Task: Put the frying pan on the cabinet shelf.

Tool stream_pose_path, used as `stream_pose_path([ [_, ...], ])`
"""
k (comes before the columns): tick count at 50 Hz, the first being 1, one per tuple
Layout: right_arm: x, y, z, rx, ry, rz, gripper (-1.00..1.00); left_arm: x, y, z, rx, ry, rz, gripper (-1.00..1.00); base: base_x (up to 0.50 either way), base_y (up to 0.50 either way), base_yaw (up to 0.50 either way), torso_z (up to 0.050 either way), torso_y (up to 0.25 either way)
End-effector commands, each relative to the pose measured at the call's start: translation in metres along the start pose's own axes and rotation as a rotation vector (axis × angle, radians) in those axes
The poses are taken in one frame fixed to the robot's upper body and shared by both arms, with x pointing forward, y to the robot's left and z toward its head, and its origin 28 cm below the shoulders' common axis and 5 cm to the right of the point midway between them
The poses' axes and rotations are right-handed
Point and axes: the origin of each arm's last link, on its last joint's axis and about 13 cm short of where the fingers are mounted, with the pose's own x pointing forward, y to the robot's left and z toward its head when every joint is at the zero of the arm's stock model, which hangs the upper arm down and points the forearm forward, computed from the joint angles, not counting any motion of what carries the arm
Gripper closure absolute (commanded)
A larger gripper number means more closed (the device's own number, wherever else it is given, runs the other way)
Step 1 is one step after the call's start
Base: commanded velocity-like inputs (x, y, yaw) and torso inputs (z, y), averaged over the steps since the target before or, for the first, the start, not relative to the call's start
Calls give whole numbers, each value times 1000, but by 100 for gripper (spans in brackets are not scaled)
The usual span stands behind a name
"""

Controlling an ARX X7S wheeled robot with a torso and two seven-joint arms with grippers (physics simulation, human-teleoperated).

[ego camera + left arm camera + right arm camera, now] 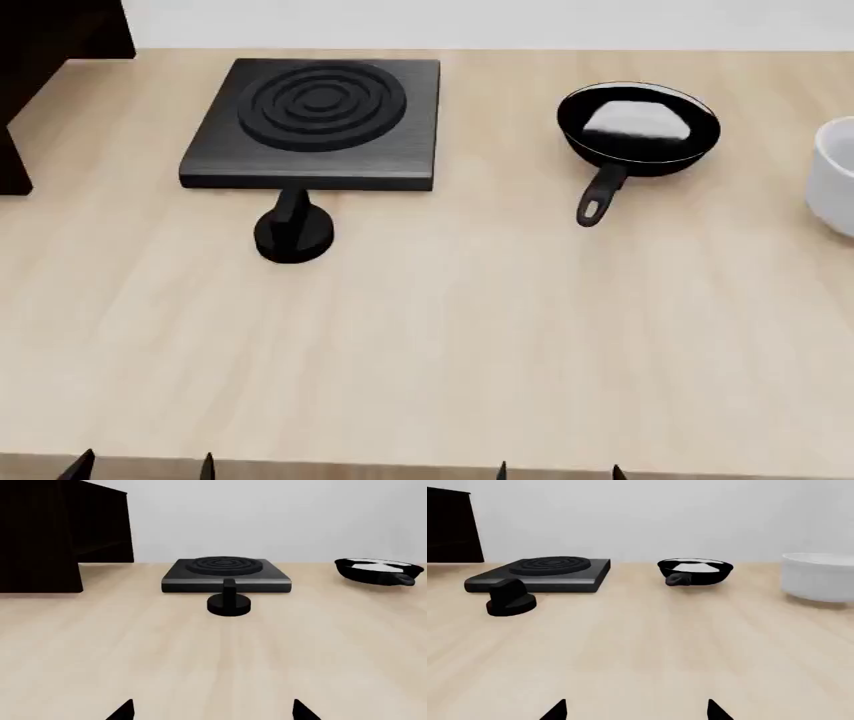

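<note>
The frying pan (pixel 638 128) (pixel 695 571) (pixel 377 570) rests on the light wooden table at the back right, its black handle (pixel 601 195) pointing toward me. The dark cabinet (pixel 54 35) (pixel 60 535) rises at the far left, and its shelf (pixel 105 556) shows as a dark board inside it. At the table's near edge my left gripper (pixel 143 466) (pixel 212 711) is open over bare wood. To its right my right gripper (pixel 558 470) (pixel 635 711) is open too. Both stand well short of the pan.
A square black hob plate (pixel 314 122) with concentric rings lies at the back, a round black knob (pixel 292 234) just in front of it. A white cup (pixel 835 175) (pixel 819 576) stands at the right edge beside the pan.
</note>
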Motion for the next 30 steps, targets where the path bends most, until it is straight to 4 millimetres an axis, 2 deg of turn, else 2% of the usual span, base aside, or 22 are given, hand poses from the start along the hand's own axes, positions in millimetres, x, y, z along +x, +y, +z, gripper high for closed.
stream_pose_path([
  [1, 0, 0, 0, 0, 0, 0, -100, 0, 0, 0, 0, 0, 0, -100, 0, 0, 0, 0, 0],
  [19, -3, 3, 6, -15, -22, 29, -100, -5, -1, 4, -31, -8, 3, -100, 0, 0, 0, 0, 0],
  [30, -2, 2, 4, -28, -20, 19, -100, -1, 2, -1, 62, -30, -4, -100, 0, 0, 0, 0, 0],
])
